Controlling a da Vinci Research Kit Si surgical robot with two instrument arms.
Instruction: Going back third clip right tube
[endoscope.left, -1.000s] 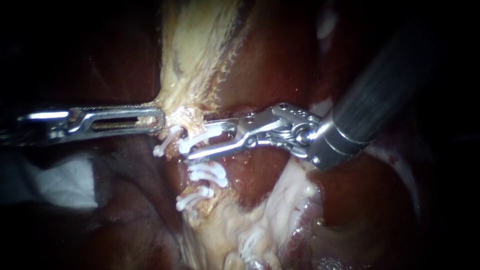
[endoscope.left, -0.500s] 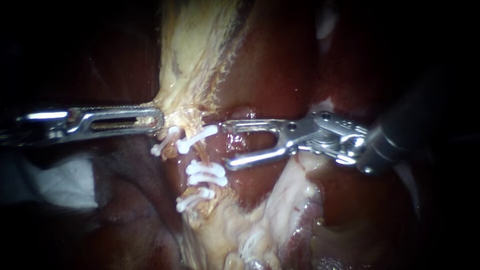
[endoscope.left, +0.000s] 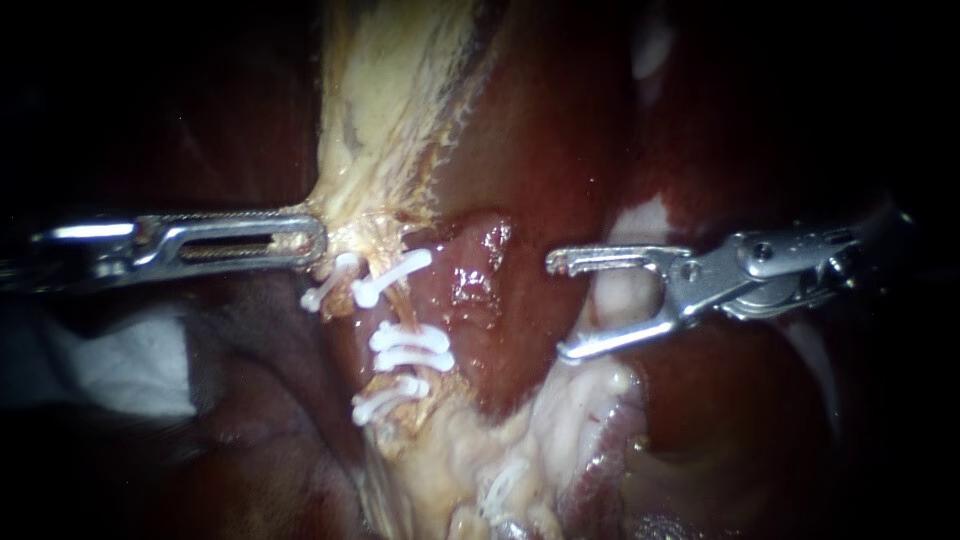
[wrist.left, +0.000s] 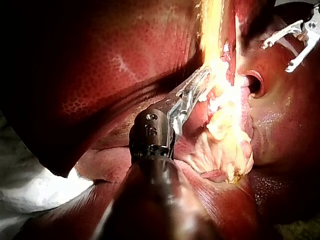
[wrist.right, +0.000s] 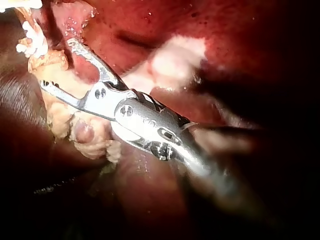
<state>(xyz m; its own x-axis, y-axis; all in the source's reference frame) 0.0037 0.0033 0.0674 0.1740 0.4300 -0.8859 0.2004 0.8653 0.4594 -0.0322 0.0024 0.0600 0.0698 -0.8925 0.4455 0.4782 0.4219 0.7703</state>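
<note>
Top clip (endoscope.left: 392, 275) sits white and slanted across the tube (endoscope.left: 402, 305), right where the yellowish tissue (endoscope.left: 385, 120) narrows to a strand. A neighbour clip (endoscope.left: 325, 287) lies just beside it, towards the left instrument; whether it rides the same tube I cannot tell. Lower on the tube there's a pair of clips (endoscope.left: 410, 347), close together, and below those the lowest clip (endoscope.left: 385, 400).

Out to the side, the right instrument (endoscope.left: 558, 307) hangs well apart from all of them, over the dark red liver (endoscope.left: 540, 140). Its hand is wide apart, both jaws spread with nothing between them. The right wrist view agrees: jaws parted, the white clips off ahead of the tips.

On the other side, the left instrument (endoscope.left: 322, 240) comes in level, its hand clamped on the edge of the yellowish tissue just above the top clip. The left wrist view shows its tips sunk into that pale strand. White cloth (endoscope.left: 120, 365) lies under the left shaft.
</note>
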